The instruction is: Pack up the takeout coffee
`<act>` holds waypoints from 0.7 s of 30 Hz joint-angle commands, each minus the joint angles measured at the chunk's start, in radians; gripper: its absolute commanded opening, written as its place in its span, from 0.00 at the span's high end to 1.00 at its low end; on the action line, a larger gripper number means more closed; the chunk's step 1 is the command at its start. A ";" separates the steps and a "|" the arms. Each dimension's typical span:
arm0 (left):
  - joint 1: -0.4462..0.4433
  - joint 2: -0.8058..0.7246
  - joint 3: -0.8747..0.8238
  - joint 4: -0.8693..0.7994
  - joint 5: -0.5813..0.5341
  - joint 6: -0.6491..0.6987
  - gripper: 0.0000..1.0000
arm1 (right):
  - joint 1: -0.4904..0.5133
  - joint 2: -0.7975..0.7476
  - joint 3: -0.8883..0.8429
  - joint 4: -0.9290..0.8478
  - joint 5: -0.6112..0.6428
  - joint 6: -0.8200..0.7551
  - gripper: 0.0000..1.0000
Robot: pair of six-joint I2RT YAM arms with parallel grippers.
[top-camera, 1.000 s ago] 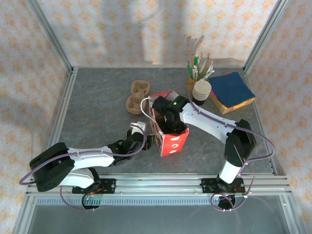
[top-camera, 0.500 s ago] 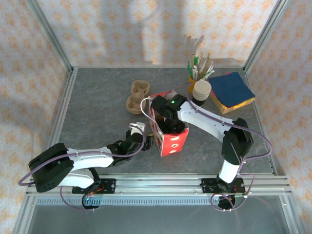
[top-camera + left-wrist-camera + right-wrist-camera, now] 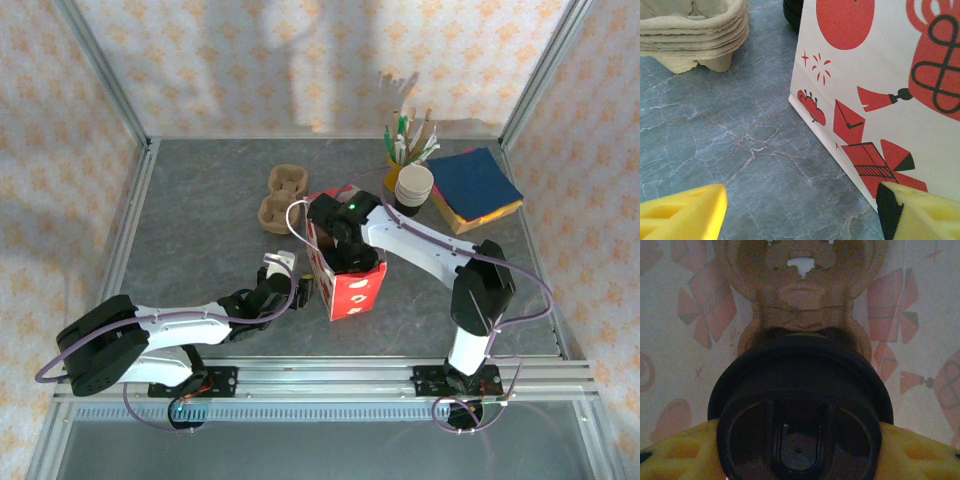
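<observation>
Here the right gripper (image 3: pixel 799 460), inside the bag (image 3: pixel 354 290), is clamped on the coffee (image 3: pixel 800 385), above a carrier (image 3: pixel 802 295). Lower it straight and seat it upright before releasing. The left gripper (image 3: pixel 800 215), jaws apart, sits just left of the bag and could steady it.

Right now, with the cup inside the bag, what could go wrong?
The takeout coffee, pinched by the right gripper, might land crooked on the pulp tray beneath it and tip over. The left gripper is open beside the paper bag, not holding it, so the bag could slide or topple.
</observation>
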 commanded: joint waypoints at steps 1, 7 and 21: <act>-0.010 -0.020 -0.012 -0.008 -0.025 -0.016 0.20 | 0.001 0.030 -0.006 0.024 0.003 -0.012 0.42; -0.011 -0.019 -0.009 -0.009 -0.024 -0.014 0.20 | 0.001 0.019 0.005 0.012 0.015 -0.008 0.36; -0.010 -0.011 0.001 -0.016 -0.030 -0.010 0.20 | 0.005 0.006 0.039 -0.012 0.058 -0.012 0.17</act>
